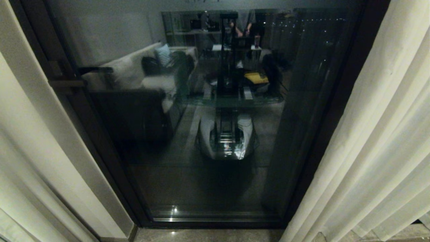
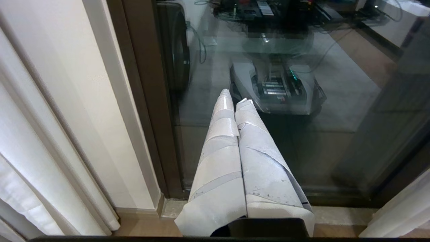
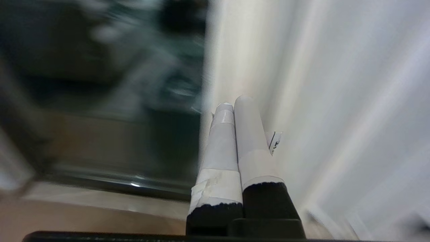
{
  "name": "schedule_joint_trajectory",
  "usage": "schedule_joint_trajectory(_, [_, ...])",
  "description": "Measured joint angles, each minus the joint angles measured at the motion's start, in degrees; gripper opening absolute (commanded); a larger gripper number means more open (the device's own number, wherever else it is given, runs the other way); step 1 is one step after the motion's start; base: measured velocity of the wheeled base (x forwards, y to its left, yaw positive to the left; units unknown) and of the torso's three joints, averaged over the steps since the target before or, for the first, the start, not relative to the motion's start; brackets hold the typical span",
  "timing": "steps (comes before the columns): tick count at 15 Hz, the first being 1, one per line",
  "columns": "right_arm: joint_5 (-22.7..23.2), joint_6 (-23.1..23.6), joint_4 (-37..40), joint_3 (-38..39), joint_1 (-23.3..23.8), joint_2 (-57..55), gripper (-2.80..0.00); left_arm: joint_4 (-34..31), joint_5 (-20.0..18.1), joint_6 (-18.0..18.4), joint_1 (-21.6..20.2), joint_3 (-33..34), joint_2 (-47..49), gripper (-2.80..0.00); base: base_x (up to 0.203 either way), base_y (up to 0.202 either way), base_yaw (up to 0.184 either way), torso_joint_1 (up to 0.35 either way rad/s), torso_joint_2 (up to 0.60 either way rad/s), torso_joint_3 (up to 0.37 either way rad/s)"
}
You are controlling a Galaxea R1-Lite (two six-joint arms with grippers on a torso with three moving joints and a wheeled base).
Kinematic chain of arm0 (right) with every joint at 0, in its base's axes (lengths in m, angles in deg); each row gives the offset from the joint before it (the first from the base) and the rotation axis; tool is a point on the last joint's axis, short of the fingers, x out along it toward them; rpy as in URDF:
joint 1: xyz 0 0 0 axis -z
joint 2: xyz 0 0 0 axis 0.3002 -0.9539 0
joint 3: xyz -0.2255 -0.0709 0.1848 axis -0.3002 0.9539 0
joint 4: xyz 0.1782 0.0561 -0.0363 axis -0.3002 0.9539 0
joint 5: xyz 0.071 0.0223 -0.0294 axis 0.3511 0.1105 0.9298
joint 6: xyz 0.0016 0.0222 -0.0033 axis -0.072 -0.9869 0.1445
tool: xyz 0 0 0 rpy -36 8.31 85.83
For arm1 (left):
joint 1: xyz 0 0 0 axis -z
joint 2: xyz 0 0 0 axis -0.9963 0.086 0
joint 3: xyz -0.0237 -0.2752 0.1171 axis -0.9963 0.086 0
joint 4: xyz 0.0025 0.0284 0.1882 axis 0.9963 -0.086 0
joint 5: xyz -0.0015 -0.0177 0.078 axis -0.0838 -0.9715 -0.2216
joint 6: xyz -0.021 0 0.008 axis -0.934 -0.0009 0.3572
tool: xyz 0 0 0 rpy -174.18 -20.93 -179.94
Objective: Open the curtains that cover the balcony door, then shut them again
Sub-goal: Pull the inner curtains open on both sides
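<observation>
door: dark glass panel, centre of head view, uncovered; brown-black frame; short bar handle on its left side.
curtains: cream folds hang at right edge of door, drawn aside; another pale drape at far left, beside wall strip.
glass: reflects robot base, sofa, a person standing far back.
L gripper: fingers pressed together, holds nothing; points at lower glass, near left frame.
R gripper: fingers together, empty; just beside right curtain, touching or not – can't tell.
floor: stone sill strip under door.
</observation>
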State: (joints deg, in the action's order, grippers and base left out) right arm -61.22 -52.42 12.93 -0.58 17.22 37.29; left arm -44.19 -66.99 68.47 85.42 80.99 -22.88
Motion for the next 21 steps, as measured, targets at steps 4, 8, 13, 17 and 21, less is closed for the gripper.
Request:
schedule_joint_trajectory(4, [6.0, -0.48, -2.75, -7.45, 0.2, -8.26, -2.8, 0.0, 0.04, 0.01, 0.0, 0.0, 0.0, -2.8, 0.0, 0.0, 0.0, 0.0, 0.0, 0.0])
schedule_joint_trajectory(8, [6.44, -1.73, -13.75, -14.34, 0.96, -23.52, 0.0, 0.0, 0.02, 0.01, 0.0, 0.0, 0.0, -2.8, 0.0, 0.0, 0.0, 0.0, 0.0, 0.0])
schedule_joint_trajectory(13, [6.55, -4.52, -22.29, -30.01, 1.9, -40.85, 0.0, -0.02, 0.04, 0.01, 0.0, 0.0, -0.02, -2.8, 0.0, 0.0, 0.0, 0.0, 0.0, 0.0])
schedule_joint_trajectory(17, [6.53, -4.73, -23.08, -34.88, 2.06, -46.58, 0.0, 0.0, 0.04, 0.01, 0.0, 0.0, -0.02, -2.8, 0.0, 0.0, 0.0, 0.0, 0.0, 0.0])
schedule_joint_trajectory(21, [6.48, -5.97, -24.72, -42.1, 2.15, -52.99, 0.0, 0.0, 0.01, 0.0, 0.0, 0.0, -0.02, -2.8, 0.0, 0.0, 0.0, 0.0, 0.0, 0.0])
